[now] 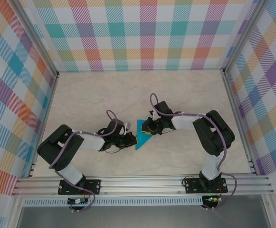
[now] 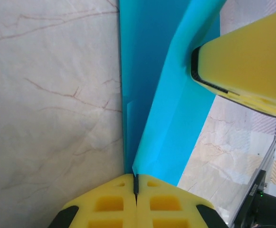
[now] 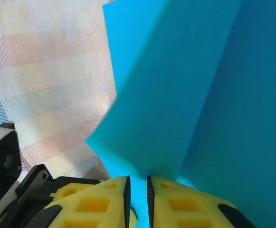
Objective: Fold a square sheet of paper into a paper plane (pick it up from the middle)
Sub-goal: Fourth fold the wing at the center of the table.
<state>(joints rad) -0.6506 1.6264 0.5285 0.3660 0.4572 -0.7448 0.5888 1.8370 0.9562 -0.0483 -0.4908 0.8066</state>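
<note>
The square sheet of paper (image 1: 140, 135) is teal-blue and lies partly folded at mid-table between my two grippers. My left gripper (image 1: 132, 140) is at its left edge. In the left wrist view that gripper (image 2: 135, 183) is shut on the bottom corner of a raised flap of the paper (image 2: 176, 123). My right gripper (image 1: 146, 128) is over the paper's right side. In the right wrist view its jaws (image 3: 138, 190) stand a narrow gap apart at the foot of a lifted flap (image 3: 185, 95), with teal showing through the gap. One yellow right fingertip (image 2: 247, 61) rests against the flap.
The pale marble tabletop (image 1: 104, 95) is ringed by checked walls (image 1: 142, 33) and an aluminium frame rail (image 1: 142, 183) at the near edge. Black parts of the left arm (image 3: 4, 166) sit close beside my right gripper.
</note>
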